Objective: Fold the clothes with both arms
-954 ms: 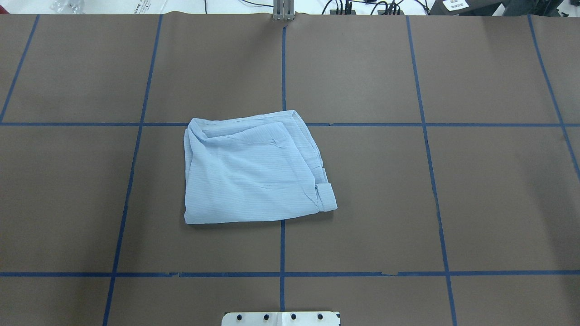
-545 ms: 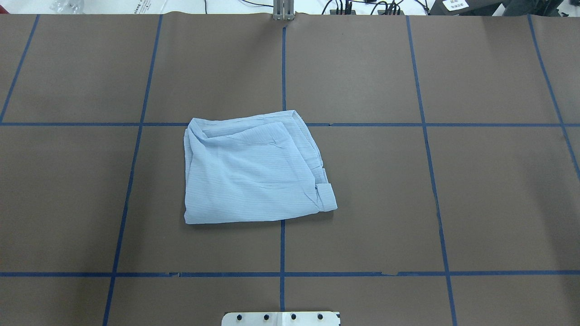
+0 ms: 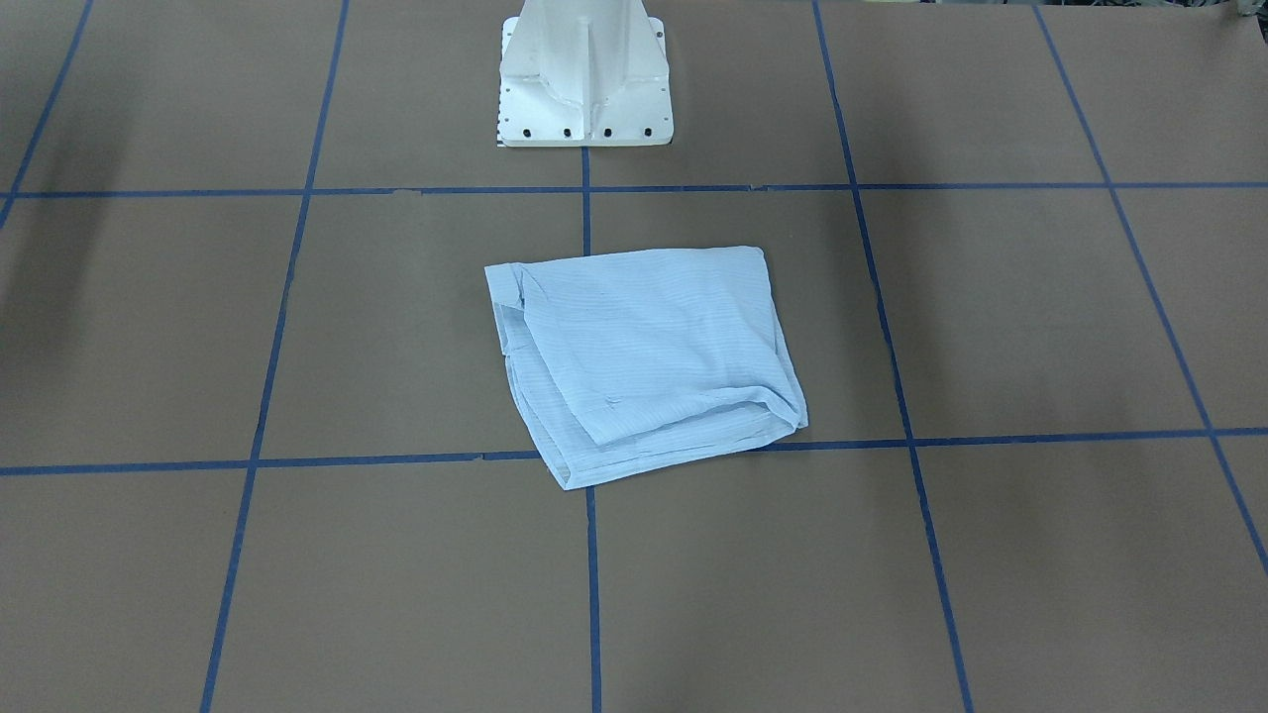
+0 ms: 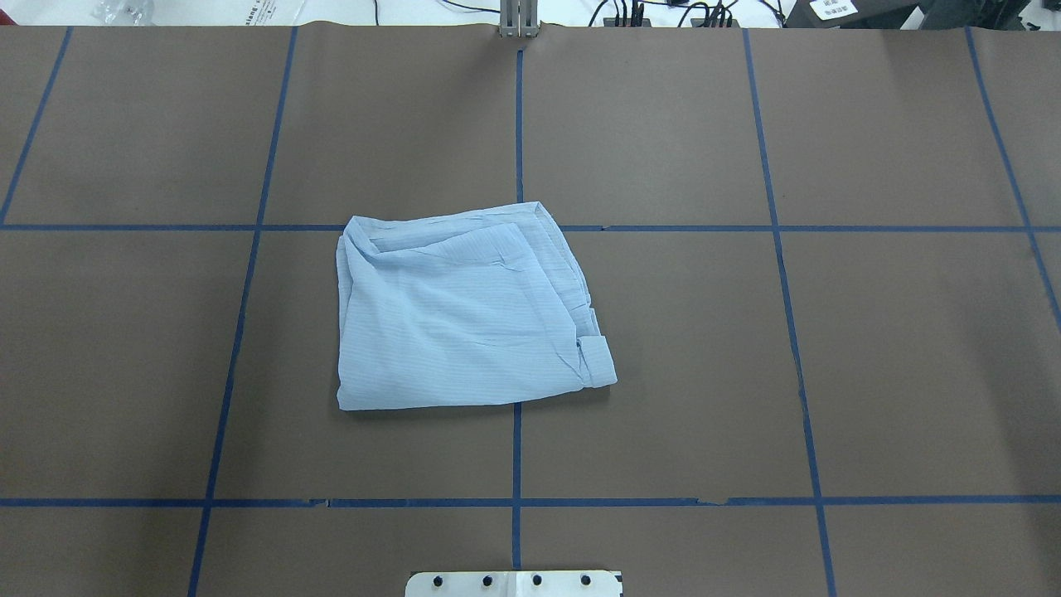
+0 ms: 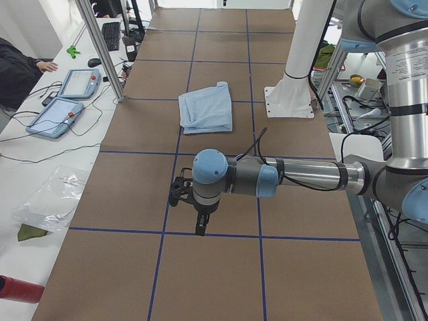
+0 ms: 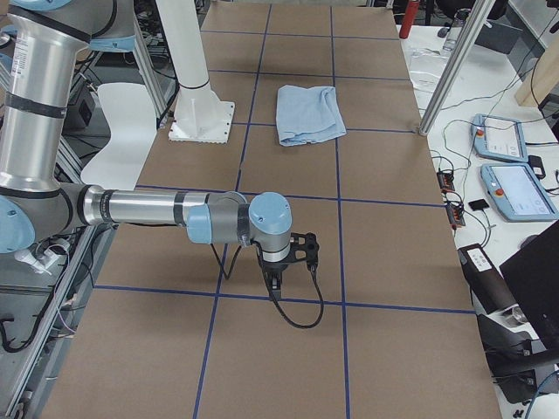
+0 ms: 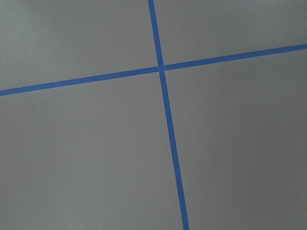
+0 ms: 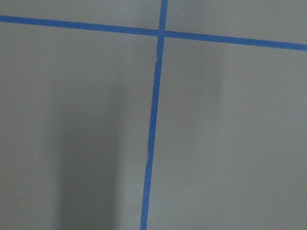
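Observation:
The light-blue striped shirt (image 4: 456, 323) lies folded into a rough square near the table's middle, with a cuff at its right corner. It also shows in the front view (image 3: 644, 347) and both side views (image 5: 206, 110) (image 6: 307, 113). Neither arm is in the overhead or front view. In the left side view my left gripper (image 5: 200, 224) hangs over bare table far from the shirt. In the right side view my right gripper (image 6: 275, 284) does the same. I cannot tell whether either is open or shut. Both wrist views show only brown table and blue tape.
The white pedestal base (image 3: 584, 89) stands at the robot's side of the table. Blue tape lines (image 4: 516, 456) grid the brown table. A metal post (image 5: 100, 47), tablets (image 5: 63, 100) and cables lie on the operators' side; a person's hand rests there.

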Robot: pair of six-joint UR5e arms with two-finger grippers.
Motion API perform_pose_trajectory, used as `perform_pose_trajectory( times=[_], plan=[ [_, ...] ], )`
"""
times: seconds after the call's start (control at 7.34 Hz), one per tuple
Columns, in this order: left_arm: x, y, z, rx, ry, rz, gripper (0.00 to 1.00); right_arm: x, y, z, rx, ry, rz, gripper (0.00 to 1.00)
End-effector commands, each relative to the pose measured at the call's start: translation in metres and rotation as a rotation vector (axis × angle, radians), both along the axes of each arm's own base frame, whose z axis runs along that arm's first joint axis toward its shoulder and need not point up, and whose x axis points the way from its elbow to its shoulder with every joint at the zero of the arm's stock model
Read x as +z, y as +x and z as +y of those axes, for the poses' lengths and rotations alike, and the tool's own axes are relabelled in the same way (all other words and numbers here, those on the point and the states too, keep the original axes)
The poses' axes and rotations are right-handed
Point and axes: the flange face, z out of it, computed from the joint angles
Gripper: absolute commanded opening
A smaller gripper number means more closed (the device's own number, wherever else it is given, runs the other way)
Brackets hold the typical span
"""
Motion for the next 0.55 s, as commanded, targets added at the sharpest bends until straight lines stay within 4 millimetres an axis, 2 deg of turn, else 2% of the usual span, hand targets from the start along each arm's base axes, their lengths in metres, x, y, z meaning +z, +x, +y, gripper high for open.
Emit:
perform_pose_trajectory(
  times=[0.0,0.41],
  plan=[
    [-0.0006,0.0000,-0.0001,0.000,0.001,0.000,1.00,-0.0005,0.0000,0.0004,0.000,0.000,0.001,1.00],
    [-0.0007,0.0000,-0.0001,0.001,0.004,0.000,1.00,0.0000,-0.0001,0.0004,0.000,0.000,-0.001,1.00]
  ],
)
